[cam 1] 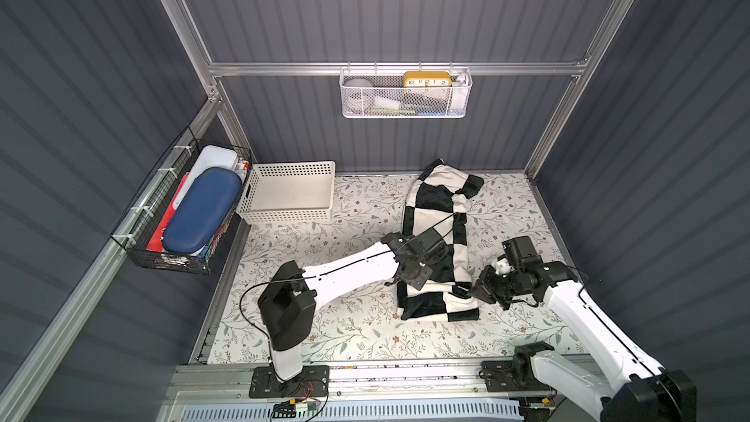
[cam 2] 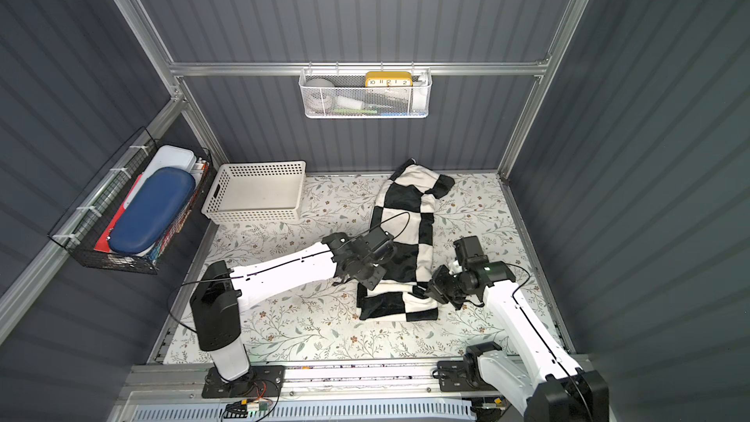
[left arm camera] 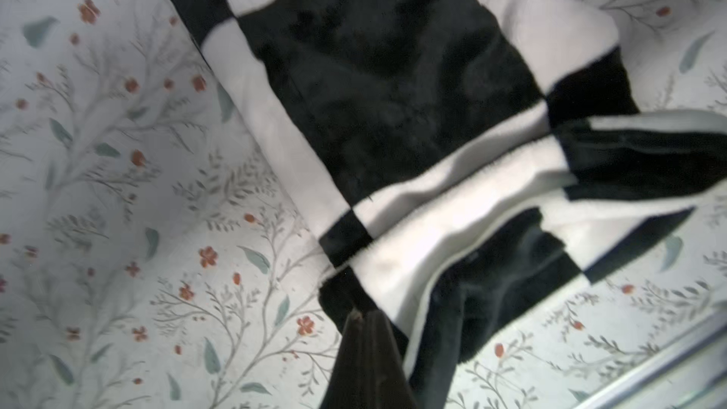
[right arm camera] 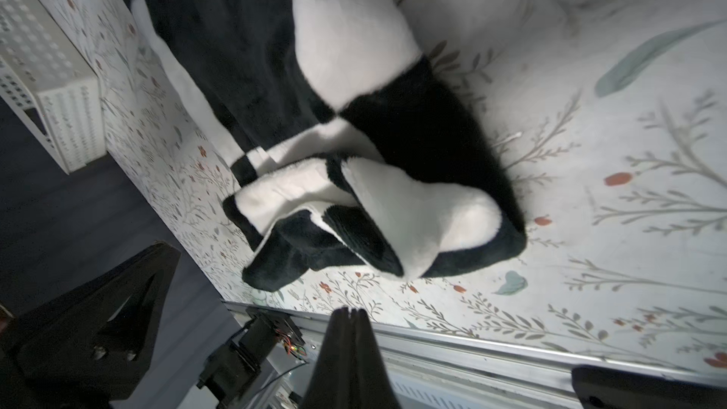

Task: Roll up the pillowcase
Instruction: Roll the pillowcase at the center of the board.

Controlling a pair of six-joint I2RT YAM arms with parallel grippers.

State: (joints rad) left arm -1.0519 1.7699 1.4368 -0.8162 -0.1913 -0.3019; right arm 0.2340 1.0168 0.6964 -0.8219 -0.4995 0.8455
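The pillowcase (cam 1: 432, 196) (cam 2: 401, 196), plush with black and cream checks, lies as a long strip from the back wall toward the front. Its near end (right arm camera: 413, 214) is folded over in loose layers. My left gripper (cam 1: 391, 282) (cam 2: 337, 282) is at the left edge of that folded end. In the left wrist view its fingers are shut, and the left gripper (left arm camera: 356, 314) has its tips above a black corner of the pillowcase (left arm camera: 393, 72). My right gripper (cam 1: 475, 290) (cam 2: 428, 288) (right arm camera: 352, 310) is shut and empty, just off the fold's right side.
A cream perforated basket (cam 1: 290, 213) (cam 2: 251, 217) stands at the back left of the floral table covering (cam 1: 345, 330). A black wire basket with a blue case (cam 1: 199, 213) hangs on the left wall. A white mesh basket (cam 1: 406, 107) hangs on the back wall. A metal rail (cam 1: 406, 375) runs along the front.
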